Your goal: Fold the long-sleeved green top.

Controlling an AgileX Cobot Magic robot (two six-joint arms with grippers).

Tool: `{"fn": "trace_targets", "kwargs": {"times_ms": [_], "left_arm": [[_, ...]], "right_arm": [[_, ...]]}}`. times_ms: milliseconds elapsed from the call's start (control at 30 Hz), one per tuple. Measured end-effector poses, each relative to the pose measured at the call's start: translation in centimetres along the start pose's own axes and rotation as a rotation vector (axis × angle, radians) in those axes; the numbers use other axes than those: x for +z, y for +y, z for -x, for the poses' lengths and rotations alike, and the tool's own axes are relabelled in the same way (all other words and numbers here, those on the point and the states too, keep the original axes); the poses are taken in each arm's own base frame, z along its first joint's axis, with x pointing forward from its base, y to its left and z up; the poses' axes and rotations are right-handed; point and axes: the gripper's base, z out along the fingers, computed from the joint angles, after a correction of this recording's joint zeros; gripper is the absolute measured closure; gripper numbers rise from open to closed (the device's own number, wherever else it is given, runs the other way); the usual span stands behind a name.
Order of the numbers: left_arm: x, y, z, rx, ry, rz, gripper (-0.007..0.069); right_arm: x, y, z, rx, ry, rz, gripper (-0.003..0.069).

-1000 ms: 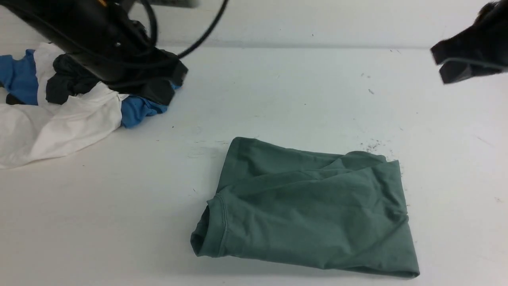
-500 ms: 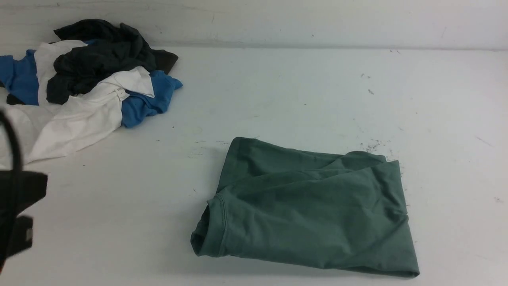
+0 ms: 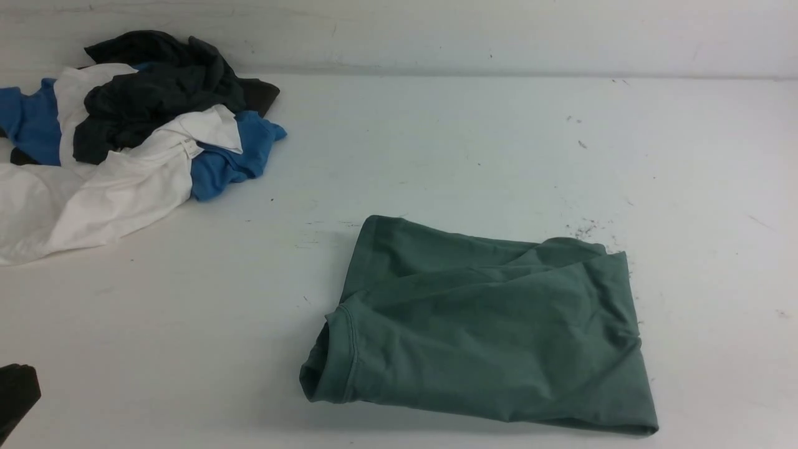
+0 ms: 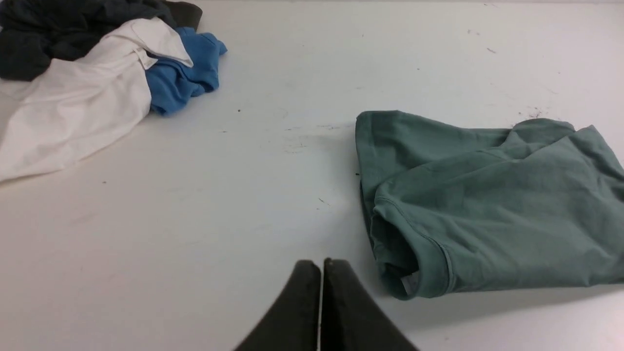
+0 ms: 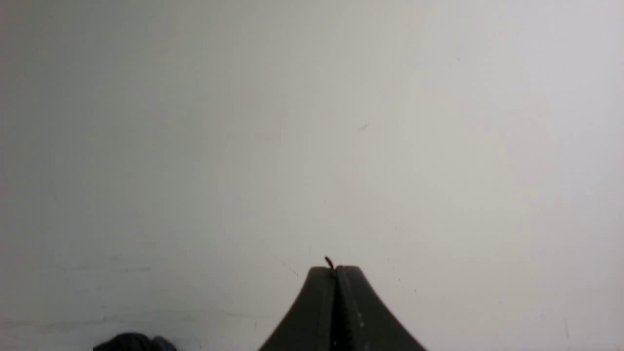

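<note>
Both pairs of jaws are pressed together on nothing: the left gripper hangs above bare table near the robot, and the right gripper faces plain white surface. Farther forward, the green long-sleeved top lies folded. At the far left sits a clothes heap.

Materials as I see them. The muted green long-sleeved cotton-jersey top is soft matt knit cloth, its ribbed neckband slightly coarser. The far-left heap of white, blue and dark grey cloth garments looks equally matt. The white table top is smooth, faintly sheened, flecked with lint. My left gripper shows matt black plastic.
</note>
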Motion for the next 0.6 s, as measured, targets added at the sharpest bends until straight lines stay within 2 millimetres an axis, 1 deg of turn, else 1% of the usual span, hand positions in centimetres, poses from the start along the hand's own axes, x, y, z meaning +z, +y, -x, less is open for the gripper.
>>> {"fn": "trace_targets", "kwargs": {"times_ms": [100, 600], "left_arm": [[0.05, 0.01, -0.08, -0.001, 0.003, 0.000, 0.0629], [0.02, -0.09, -0.80, -0.003, 0.082, -0.011, 0.0629]], "right_arm": [[-0.15, 0.01, 0.25, -0.001, -0.028, 0.001, 0.0672], [-0.14, 0.01, 0.22, -0.001, -0.027, 0.001, 0.0672]]}}
